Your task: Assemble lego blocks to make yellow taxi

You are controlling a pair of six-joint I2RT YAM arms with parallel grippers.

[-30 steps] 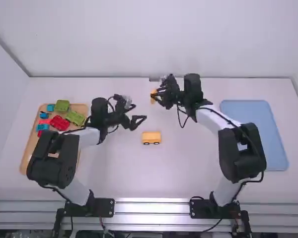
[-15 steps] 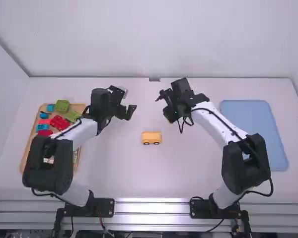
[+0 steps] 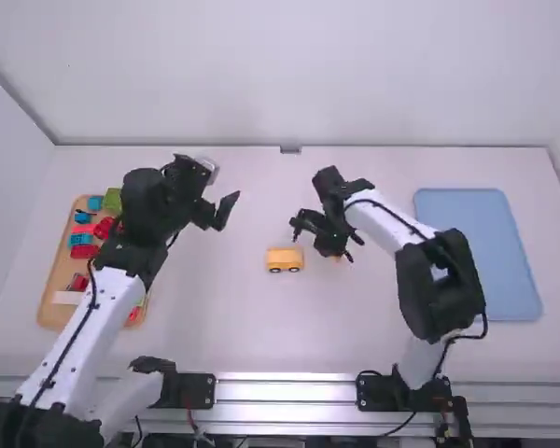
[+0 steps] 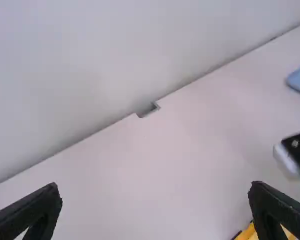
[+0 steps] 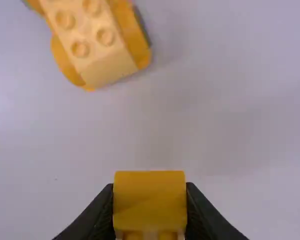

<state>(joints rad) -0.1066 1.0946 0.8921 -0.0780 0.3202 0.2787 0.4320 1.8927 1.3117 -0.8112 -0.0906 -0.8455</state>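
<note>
Right gripper (image 5: 150, 189) jaws pinch the yellow block (image 5: 150, 207) side-on, likely for topping the taxi body (image 5: 97, 47), left gripper (image 4: 155, 186) jaws spread.

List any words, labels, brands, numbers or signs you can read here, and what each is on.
None can be read.
Yellow car: no lettering seen.
Yellow block in the right end effector: no lettering seen.
Blue tray: no lettering seen.
Blocks in the brown tray: too small to tell whether they carry any.
</note>
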